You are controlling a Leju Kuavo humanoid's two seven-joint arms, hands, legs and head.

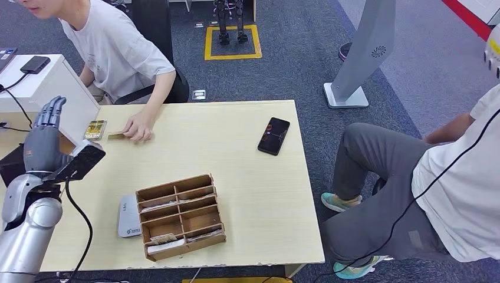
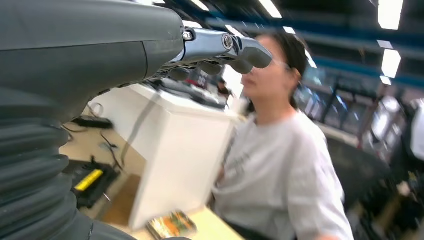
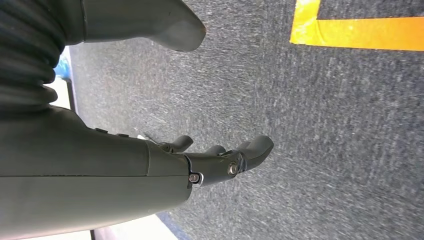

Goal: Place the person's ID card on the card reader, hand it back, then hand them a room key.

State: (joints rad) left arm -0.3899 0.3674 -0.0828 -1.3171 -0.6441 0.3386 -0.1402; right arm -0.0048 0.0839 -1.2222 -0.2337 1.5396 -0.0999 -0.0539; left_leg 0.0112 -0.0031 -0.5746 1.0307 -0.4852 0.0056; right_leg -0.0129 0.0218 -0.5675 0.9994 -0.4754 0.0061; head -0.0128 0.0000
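A person seated at the table's far left holds a small tan ID card [image 1: 117,136] at the tabletop. The white card reader [image 1: 128,216] lies near the front, beside a wooden divided tray [image 1: 180,215] with cards in several compartments. My left hand [image 1: 46,128] is raised at the table's left edge, fingers up and spread, holding nothing; in the left wrist view the left hand [image 2: 100,55] points toward the person. My right hand [image 3: 130,170] hangs over the carpet, fingers loosely extended and empty.
A colourful packet [image 1: 95,129] lies by a white box [image 1: 56,88] at the far left. A black phone [image 1: 273,135] rests far right on the table [image 1: 253,194]. A second person [image 1: 436,188] sits close to the right edge. A grey stand [image 1: 359,53] is beyond.
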